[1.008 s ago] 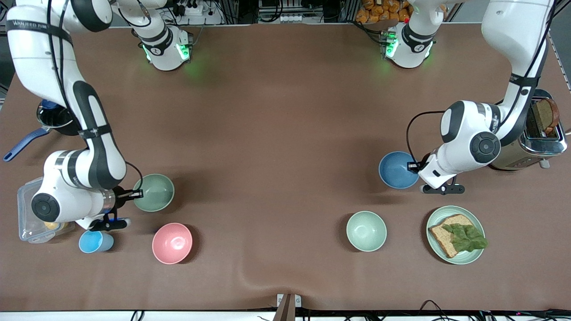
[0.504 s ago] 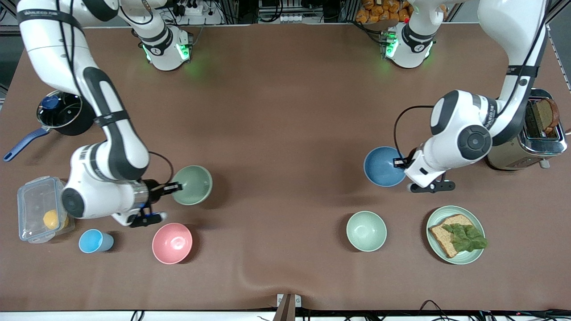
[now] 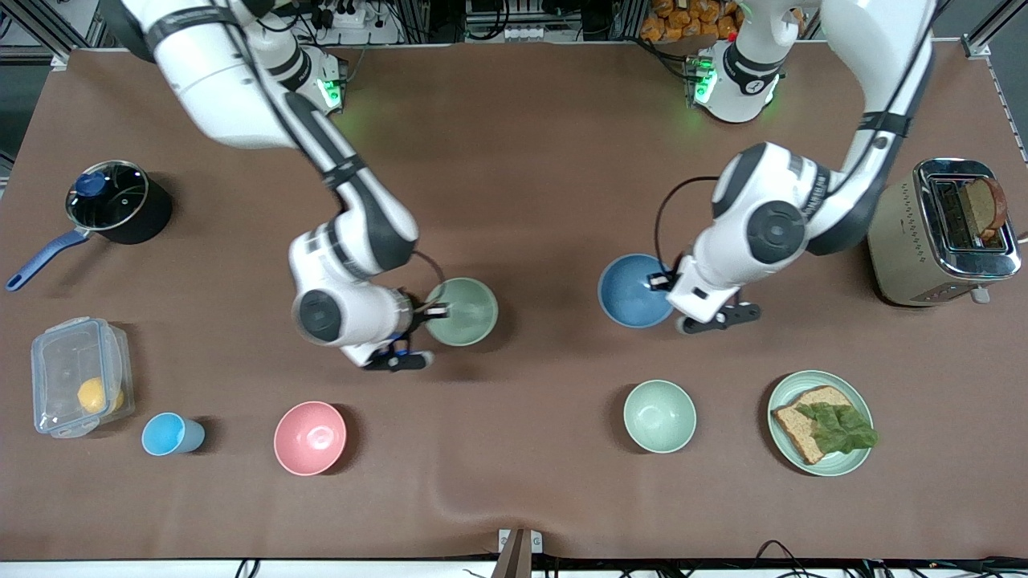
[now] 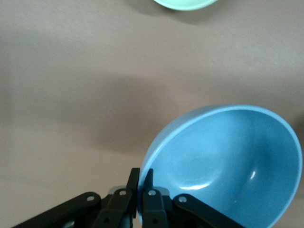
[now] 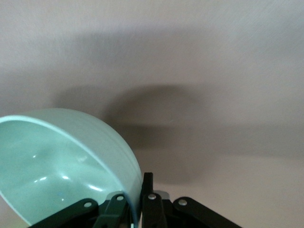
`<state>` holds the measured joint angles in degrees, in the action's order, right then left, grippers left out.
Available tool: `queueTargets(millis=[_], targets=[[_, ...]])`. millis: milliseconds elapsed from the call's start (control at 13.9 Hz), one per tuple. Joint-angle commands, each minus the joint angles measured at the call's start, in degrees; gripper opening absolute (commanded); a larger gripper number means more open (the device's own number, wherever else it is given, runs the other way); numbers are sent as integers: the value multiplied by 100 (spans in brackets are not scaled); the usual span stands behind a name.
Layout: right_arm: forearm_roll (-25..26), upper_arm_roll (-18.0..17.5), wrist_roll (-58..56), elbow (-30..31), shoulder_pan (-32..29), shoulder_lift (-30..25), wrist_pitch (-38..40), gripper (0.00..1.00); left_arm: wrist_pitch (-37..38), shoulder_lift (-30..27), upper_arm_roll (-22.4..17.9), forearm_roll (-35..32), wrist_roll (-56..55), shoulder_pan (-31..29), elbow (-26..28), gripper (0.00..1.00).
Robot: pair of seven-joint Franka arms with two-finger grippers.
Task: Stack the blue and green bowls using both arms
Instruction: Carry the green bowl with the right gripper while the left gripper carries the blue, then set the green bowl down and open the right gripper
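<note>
- Left gripper (image 3: 660, 281) is pinched tight on the rim of the blue bowl (image 3: 630, 290), carrying it above the middle of the table toward the left arm's end; the left wrist view shows one finger inside the wall and one outside.
- Right gripper (image 3: 434, 310) has the same kind of rim pinch on the green bowl (image 3: 464, 311), held over the table middle, toward the right arm's end.
- Both bowls look empty, and well apart for now.
- They look rigid and smooth, probably ceramic or hard plastic, so a one-sided rim grip could let them tilt or slip; I'd set one down flat before nesting.
- Other stuff: pale mint bowl (image 3: 659, 415) and pink bowl (image 3: 310, 437) are empty, green plate (image 3: 858, 461) has bread with lettuce, plastic box (image 3: 56, 356) holds something orange, toaster (image 3: 899, 241) has a slice in it.
</note>
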<state>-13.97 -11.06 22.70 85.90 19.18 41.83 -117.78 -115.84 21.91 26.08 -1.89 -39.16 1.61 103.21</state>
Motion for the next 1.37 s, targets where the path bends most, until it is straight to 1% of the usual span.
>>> queueTargets(millis=[0,72,144,216,288,432,504,720,792,936,1080,1152,1296], targets=[[-97,43,427,190,103,141,-349,0,132,112,-7,127,-310,216,-249,0],[-97,43,498,243,104,142,-446,0,132,217,-7,127,-442,312,-310,0],[-106,43,499,235,95,142,-465,9,132,270,-7,127,-591,418,-389,0],[-114,43,516,235,69,142,-456,52,123,383,-7,127,-723,480,-503,0],[-106,43,621,235,51,133,-456,100,115,480,-7,127,-872,585,-617,0],[-106,43,815,208,-10,45,-342,100,97,709,-7,118,-1171,778,-924,0],[-106,43,815,182,-98,-33,-142,100,80,832,-7,118,-1303,831,-1039,0],[-123,34,850,-2,-703,-297,754,100,-17,1253,-24,83,-1497,1130,-1531,0],[-175,34,1103,-11,-931,-324,887,100,-130,1377,-42,66,-1550,1244,-1663,0],[-211,69,2495,-20,-1030,-228,775,100,-525,1570,-59,66,-1559,1394,-1804,0],[-202,78,3806,-38,-969,-53,224,100,-955,1711,-77,39,-1533,1604,-1831,0],[-228,78,4247,-29,-943,105,47,100,-1175,1790,-86,39,-1507,1718,-1840,0],[-220,78,4925,-38,-698,316,-339,100,-1510,1940,-86,39,-1419,1851,-1857,0]])
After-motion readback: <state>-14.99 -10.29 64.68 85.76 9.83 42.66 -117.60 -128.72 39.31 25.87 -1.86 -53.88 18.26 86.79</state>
